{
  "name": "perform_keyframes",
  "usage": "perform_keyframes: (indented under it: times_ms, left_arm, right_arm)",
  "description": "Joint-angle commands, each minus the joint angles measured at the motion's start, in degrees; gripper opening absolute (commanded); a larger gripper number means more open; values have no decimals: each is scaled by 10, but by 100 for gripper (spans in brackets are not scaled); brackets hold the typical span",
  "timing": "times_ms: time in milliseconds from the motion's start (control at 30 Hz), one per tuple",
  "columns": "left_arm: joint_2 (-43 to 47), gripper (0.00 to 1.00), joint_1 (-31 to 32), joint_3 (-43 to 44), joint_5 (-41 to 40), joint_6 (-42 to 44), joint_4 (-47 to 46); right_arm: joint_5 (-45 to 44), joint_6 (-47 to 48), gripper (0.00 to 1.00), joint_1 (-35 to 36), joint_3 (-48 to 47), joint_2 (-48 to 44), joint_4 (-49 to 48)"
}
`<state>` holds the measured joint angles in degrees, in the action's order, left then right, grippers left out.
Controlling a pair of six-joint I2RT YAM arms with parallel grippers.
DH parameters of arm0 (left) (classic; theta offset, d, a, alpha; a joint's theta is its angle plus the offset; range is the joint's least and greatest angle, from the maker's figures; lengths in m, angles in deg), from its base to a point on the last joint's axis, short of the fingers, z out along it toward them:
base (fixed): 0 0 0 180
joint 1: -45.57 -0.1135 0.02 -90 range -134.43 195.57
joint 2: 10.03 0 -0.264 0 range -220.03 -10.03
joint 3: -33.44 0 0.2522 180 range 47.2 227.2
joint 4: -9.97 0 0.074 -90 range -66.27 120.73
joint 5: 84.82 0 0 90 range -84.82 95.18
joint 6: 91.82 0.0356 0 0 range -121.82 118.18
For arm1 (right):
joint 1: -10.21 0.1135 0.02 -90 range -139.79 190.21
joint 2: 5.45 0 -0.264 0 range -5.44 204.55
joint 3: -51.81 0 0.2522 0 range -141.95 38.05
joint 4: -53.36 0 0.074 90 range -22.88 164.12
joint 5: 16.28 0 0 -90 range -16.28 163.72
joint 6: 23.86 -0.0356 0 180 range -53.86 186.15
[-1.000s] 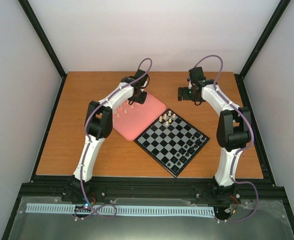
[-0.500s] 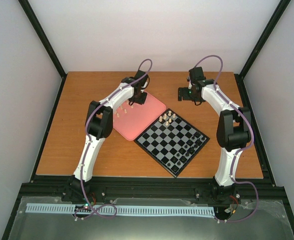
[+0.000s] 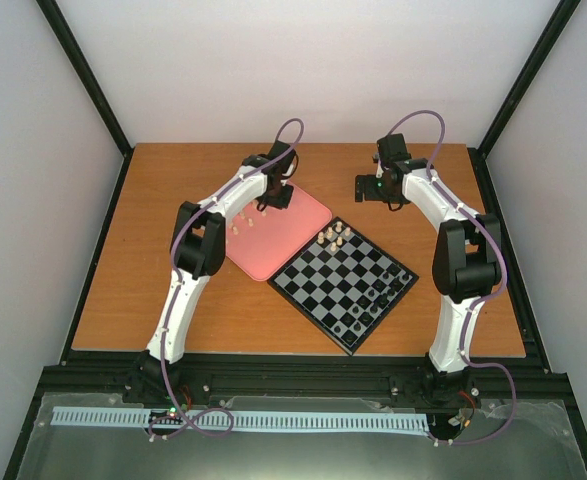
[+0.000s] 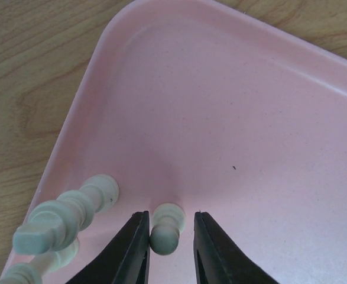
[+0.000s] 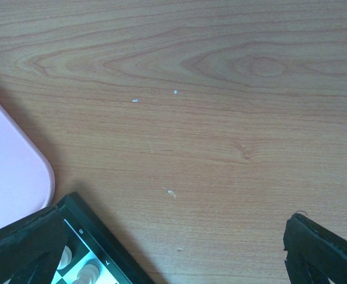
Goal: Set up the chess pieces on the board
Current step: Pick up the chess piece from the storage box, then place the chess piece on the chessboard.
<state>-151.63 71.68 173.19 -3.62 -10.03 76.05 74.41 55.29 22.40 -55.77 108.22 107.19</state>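
Note:
In the left wrist view a small cream pawn [image 4: 164, 235] stands on the pink tray [image 4: 238, 118] between my left gripper's [image 4: 169, 214] fingers. The left finger touches its head, and a gap shows on the right side, so the jaws are open. A taller cream piece [image 4: 67, 212] stands just to the left. From above, the left gripper [image 3: 263, 206] is over the tray's far part, next to cream pieces [image 3: 241, 222]. Other cream chess pieces [image 3: 333, 236] stand on the board's [image 3: 318, 285] far corner. My right gripper [image 3: 368, 188] hangs open over bare wood beyond the board.
Small black pieces [image 3: 373, 300] stand along the board's near right side. The pink tray [image 3: 273, 252] lies against the board's left edge. In the right wrist view the board's corner [image 5: 96, 242] and a tray corner [image 5: 13, 177] show under the right gripper [image 5: 167, 248].
The left gripper's jaws have narrowed around the pawn on the tray. Neither arm has visibly shifted, and the right gripper stays wide open.

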Motion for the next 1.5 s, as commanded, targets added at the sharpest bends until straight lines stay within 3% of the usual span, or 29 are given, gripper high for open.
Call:
perform_keyframes:
  times_ms: [0, 333, 633, 1133, 1467]
  left_arm:
    - [-16, 22, -5, 6, 1, 0, -3]
    - [-21, 1, -6, 4, -3, -3, 0]
    - [51, 1, 5, -24, 29, -20, 22]
    - [322, 1, 126, -316, 135, -85, -25]
    - [288, 1, 189, -321, 126, -124, -77]
  right_arm:
    - [-2, 1, 100, -3, -9, 7, -1]
    - [-2, 1, 100, -3, -8, 7, -1]
    - [-2, -2, 100, -3, -8, 0, -3]
    - [-4, -10, 100, -3, 17, -16, -15]
    - [-5, -8, 100, -3, 14, -14, -17]
